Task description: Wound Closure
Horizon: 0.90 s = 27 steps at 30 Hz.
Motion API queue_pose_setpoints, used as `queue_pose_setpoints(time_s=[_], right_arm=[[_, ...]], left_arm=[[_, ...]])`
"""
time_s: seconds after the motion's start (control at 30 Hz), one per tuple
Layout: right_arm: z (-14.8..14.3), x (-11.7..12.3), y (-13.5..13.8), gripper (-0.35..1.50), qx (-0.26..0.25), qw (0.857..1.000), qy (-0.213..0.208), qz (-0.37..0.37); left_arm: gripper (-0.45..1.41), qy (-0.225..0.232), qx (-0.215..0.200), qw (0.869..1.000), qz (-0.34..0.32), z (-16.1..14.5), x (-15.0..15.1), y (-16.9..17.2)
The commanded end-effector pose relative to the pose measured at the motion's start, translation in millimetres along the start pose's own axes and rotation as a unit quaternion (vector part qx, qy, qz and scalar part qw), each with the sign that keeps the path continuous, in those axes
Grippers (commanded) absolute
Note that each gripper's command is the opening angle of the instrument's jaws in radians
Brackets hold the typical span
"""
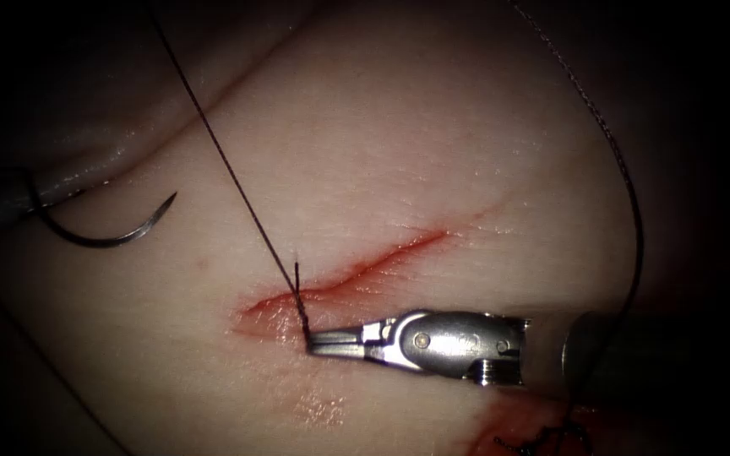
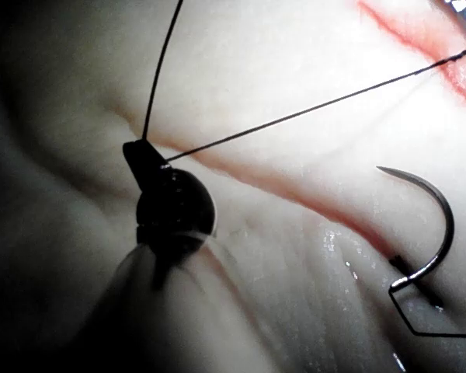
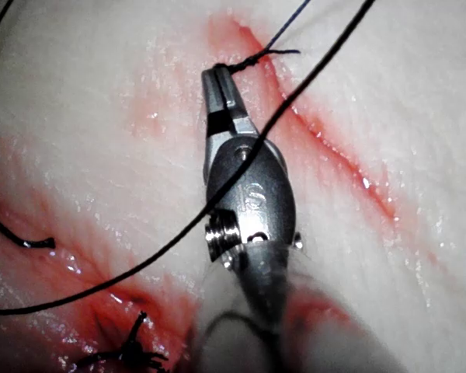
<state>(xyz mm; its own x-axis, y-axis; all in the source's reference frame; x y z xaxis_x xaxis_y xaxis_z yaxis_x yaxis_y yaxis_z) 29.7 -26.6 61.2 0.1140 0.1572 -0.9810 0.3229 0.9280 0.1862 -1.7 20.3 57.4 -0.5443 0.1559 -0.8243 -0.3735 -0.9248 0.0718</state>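
Right gripper (image 1: 310,341), silver needle driver, clenched on the dark braided thread (image 1: 238,181) at the left end of the red cut (image 1: 356,272) in the pale pork tissue (image 1: 399,152). Thread runs taut up-left from its tip. Curved steel needle (image 1: 99,236) sits far to its left, free of tissue, not held by the left gripper (image 1: 34,201); those jaws are in shadow, grip state can't tell. Knotted thread ends (image 3: 132,350) lie behind the right gripper.

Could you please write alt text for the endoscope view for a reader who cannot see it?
The right pincer is shut on the thread at the left end of the red cut in the tissue. The curved needle is out of the tissue at far left, its blunt end held by neither tool.
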Motion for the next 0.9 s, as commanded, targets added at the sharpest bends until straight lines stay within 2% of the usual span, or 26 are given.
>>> queue_pose_setpoints(time_s=[0.03,0.33,0.7,0.9], right_arm=[[0.7,-0.4,-0.4,-0.35,0.002,1.0,-0.001,0.0],[0.2,-0.6,-2.0,-0.35,0.022,1.0,-0.017,-0.008],[0.3,-0.5,-2.5,-0.35,0.05,0.998,-0.03,-0.029],[0.1,-0.2,-3.2,-0.35,0.084,0.994,-0.048,-0.053]], left_arm=[[-0.45,0.001,0.0,1.0,-0.001,0.9,-0.1,0.1],[-0.45,0.006,0.006,1.0,0.004,1.0,0.0,-0.4],[-0.45,0.006,0.008,1.0,0.003,0.8,0.1,-0.3],[-0.45,0.007,0.01,1.0,0.002,0.8,0.0,-0.2]])
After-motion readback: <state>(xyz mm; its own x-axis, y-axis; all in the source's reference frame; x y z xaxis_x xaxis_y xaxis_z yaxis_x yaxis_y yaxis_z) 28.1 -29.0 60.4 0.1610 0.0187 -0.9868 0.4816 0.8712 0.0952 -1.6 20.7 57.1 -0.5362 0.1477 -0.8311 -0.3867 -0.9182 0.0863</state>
